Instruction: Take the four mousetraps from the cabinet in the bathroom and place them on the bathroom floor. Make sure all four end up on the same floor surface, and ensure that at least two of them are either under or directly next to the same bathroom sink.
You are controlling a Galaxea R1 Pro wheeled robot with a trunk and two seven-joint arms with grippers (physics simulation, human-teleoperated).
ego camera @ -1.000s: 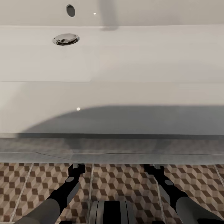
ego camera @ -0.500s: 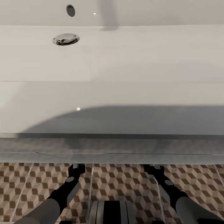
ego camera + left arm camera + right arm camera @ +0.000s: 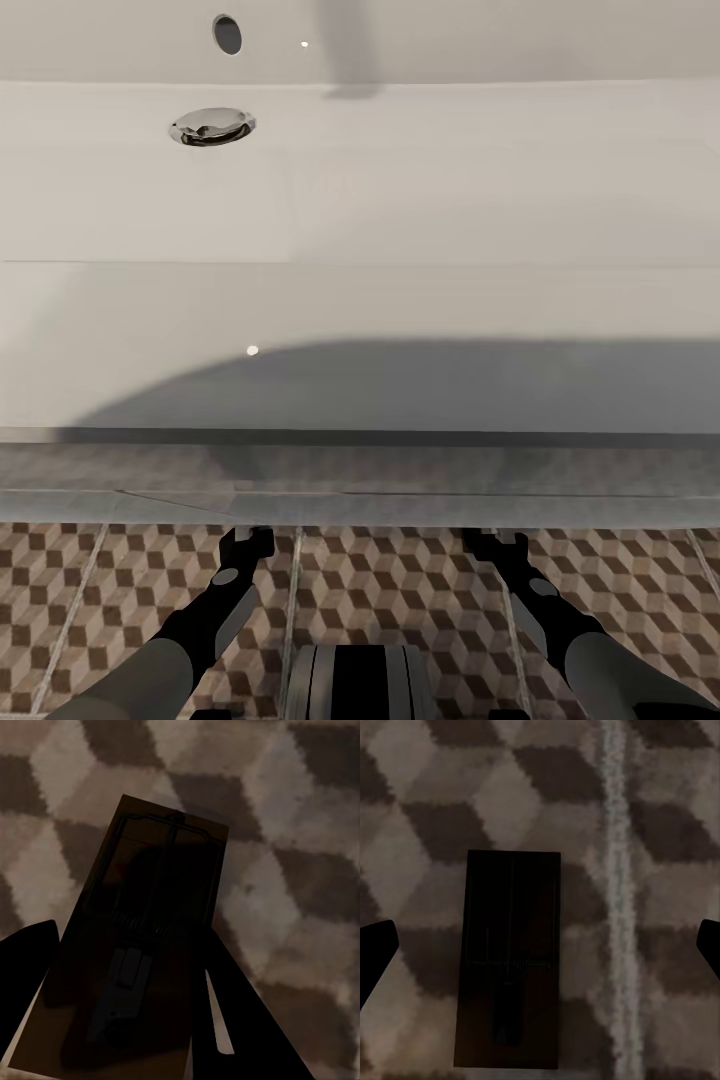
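1. In the head view, both arms reach down at the foot of the bathroom sink (image 3: 360,200), the left pincer (image 3: 246,545) and right pincer (image 3: 493,545) low over the bathroom floor (image 3: 400,590); from here I cannot tell their grip.
2. In the left wrist view, a mousetrap (image 3: 142,952) lies between the parted fingers (image 3: 26,975), long axis along them; whether it is pinched I cannot tell.
3. In the right wrist view, a second mousetrap (image 3: 510,967) lies on the tiles, released, between wide-spread fingertips (image 3: 375,952), nearer the left one, lengthwise with them.

Head high; wrists near bathroom floor (image 3: 660,810).
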